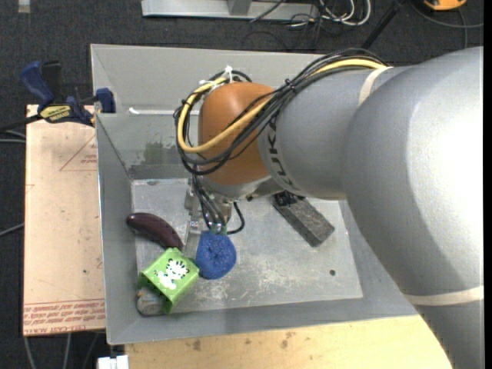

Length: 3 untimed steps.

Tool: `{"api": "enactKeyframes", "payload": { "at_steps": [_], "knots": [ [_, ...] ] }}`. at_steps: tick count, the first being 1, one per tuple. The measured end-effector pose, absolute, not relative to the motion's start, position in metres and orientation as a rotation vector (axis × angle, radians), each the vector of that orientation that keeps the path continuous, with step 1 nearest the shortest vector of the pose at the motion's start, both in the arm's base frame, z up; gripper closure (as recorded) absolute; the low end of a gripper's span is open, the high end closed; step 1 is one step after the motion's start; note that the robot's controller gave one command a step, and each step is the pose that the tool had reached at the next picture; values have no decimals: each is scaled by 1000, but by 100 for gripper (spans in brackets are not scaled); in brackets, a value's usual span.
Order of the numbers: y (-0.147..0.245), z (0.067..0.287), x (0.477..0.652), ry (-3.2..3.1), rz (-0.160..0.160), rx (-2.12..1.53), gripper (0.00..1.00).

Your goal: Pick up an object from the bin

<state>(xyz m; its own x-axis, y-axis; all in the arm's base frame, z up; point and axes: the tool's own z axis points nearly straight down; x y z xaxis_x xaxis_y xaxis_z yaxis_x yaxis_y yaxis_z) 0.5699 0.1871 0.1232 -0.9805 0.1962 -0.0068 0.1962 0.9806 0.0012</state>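
My claw (206,223) hangs at the top edge of a blue rounded lump (216,257) in the bin's (115,183) front left; I cannot tell whether it is open or closed. A green cube (171,275) crowds the lump's left, a purple eggplant shape (154,227) lies just beside, and a grey block (306,221) sits apart on the right.
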Motion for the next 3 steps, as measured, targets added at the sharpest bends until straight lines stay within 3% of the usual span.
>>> {"api": "enactKeyframes", "payload": {
  "at_steps": [1,2,3],
  "knots": [
    [253,105,582,3090,9,515,0],
    [244,72,570,3064,2,693,0],
    [228,70,573,3054,1,734,100]
  ]
}}
